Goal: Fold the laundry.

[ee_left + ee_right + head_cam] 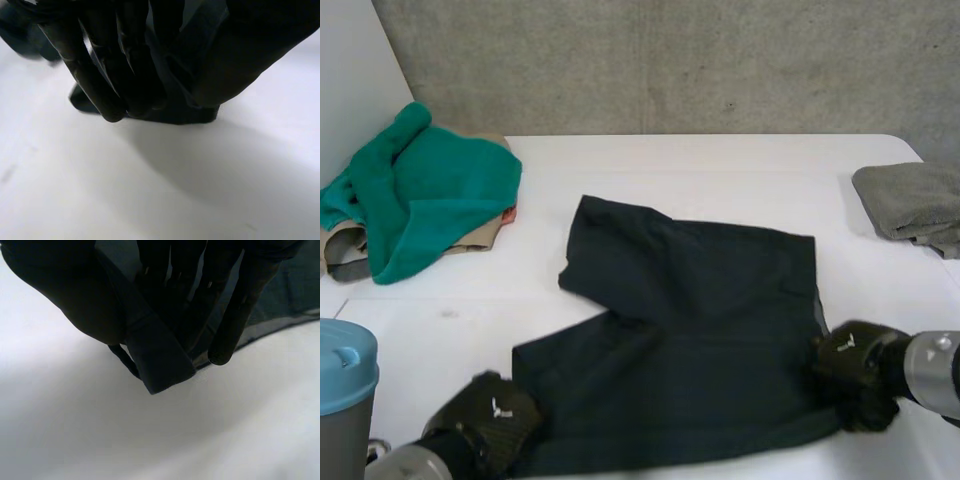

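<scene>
Where the white desk [670, 160] reaches its far-left corner, a green towel [430, 190] lies rumpled on top of a beige garment [342, 250], whose edges show beneath it. Well apart from that pile, a dark garment [690, 330] is spread in the middle of the desk. Most of it lies flat, and one flap angles off toward the far left.

At the garment's near-left corner sits the left hand [490, 415], touching the cloth's edge. In the left wrist view its fingers [95, 75] are curled down over the corner of the dark cloth, with the thumb on the other side. The cloth is bunched between them and pinched, and the corner hangs just past the fingertips over the bare desk.

Across the garment, at its near-right corner, the right hand [855, 370] rests against the cloth's right edge. In the right wrist view a folded strip of the dark cloth runs between the thumb and the fingers [235, 315]. They are closed narrowly on it, and the folded tip juts out beyond the thumb above the desk.

Farther right, at the desk's far-right edge and well apart from the dark garment, lies a folded grey cloth [915, 205].
</scene>
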`<act>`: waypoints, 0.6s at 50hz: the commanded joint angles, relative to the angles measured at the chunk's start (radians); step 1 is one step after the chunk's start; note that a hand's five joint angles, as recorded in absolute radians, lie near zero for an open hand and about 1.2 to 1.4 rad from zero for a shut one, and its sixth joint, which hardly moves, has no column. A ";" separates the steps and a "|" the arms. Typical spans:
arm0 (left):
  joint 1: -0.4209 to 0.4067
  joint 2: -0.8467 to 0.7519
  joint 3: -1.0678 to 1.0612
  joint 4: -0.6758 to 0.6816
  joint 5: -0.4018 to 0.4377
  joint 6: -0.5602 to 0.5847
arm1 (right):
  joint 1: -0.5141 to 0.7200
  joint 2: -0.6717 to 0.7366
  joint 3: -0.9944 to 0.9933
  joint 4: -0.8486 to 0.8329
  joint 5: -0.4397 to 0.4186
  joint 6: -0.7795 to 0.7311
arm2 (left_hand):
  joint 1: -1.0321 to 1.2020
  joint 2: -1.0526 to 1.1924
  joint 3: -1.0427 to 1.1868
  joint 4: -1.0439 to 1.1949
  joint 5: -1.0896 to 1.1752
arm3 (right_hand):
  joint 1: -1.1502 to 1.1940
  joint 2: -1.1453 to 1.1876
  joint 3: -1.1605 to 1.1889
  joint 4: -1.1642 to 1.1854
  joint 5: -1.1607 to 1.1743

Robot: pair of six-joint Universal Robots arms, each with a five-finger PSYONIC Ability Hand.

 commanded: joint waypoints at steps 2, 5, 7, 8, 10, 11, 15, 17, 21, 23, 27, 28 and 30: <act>-0.029 -0.069 0.136 -0.067 0.005 0.000 | 0.009 0.009 -0.060 -0.045 0.001 -0.015 | 0.276 0.203 0.211 0.205 0.211 | 0.285 0.220 0.210 0.206 0.238; -0.023 -0.127 0.232 0.064 0.001 0.000 | 0.019 0.013 -0.095 -0.158 0.000 0.103 | 0.276 0.203 0.211 0.205 0.211 | 0.285 0.220 0.210 0.206 0.238; -0.016 -0.170 0.286 0.155 -0.005 0.000 | 0.024 0.024 -0.112 -0.221 0.000 0.160 | 0.276 0.203 0.211 0.205 0.211 | 0.285 0.220 0.210 0.206 0.238; -0.011 -0.194 0.312 0.201 -0.007 0.000 | 0.027 0.035 -0.120 -0.261 0.001 0.191 | 0.276 0.203 0.211 0.205 0.211 | 0.285 0.220 0.210 0.206 0.238; -0.002 -0.270 0.398 0.344 -0.005 0.005 | 0.038 0.070 -0.148 -0.365 0.004 0.252 | 0.276 0.203 0.211 0.205 0.211 | 0.285 0.220 0.210 0.206 0.238; 0.001 -0.294 0.427 0.391 -0.002 0.005 | 0.044 0.082 -0.155 -0.405 0.006 0.271 | 0.276 0.203 0.211 0.205 0.211 | 0.285 0.220 0.210 0.206 0.238; 0.007 -0.438 0.588 0.606 0.019 0.016 | 0.064 0.137 -0.194 -0.602 0.030 0.321 | 0.276 0.203 0.211 0.205 0.211 | 0.285 0.220 0.210 0.206 0.238; 0.012 -0.527 0.707 0.680 0.019 0.037 | 0.072 0.186 -0.226 -0.715 0.064 0.340 | 0.276 0.203 0.211 0.205 0.211 | 0.285 0.220 0.210 0.206 0.238; 0.017 -0.678 0.900 0.660 -0.005 0.082 | 0.087 0.269 -0.281 -0.852 0.124 0.349 | 0.276 0.203 0.211 0.205 0.211 | 0.285 0.220 0.210 0.206 0.238; 0.020 -0.763 1.008 0.650 -0.022 0.097 | 0.096 0.324 -0.315 -0.909 0.142 0.348 | 0.276 0.203 0.211 0.205 0.211 | 0.285 0.220 0.210 0.206 0.238; 0.023 -0.885 1.173 0.649 -0.036 0.114 | 0.113 0.433 -0.392 -1.001 0.161 0.317 | 0.276 0.203 0.211 0.205 0.211 | 0.285 0.220 0.210 0.206 0.238; 0.021 -0.906 1.204 0.646 -0.036 0.112 | 0.116 0.453 -0.408 -1.015 0.162 0.309 | 0.276 0.203 0.211 0.205 0.211 | 0.285 0.220 0.210 0.206 0.238; 0.017 -0.957 1.271 0.636 -0.030 0.103 | 0.122 0.513 -0.457 -1.047 0.169 0.280 | 0.276 0.203 0.211 0.205 0.211 | -0.057 -0.122 -0.131 -0.135 -0.104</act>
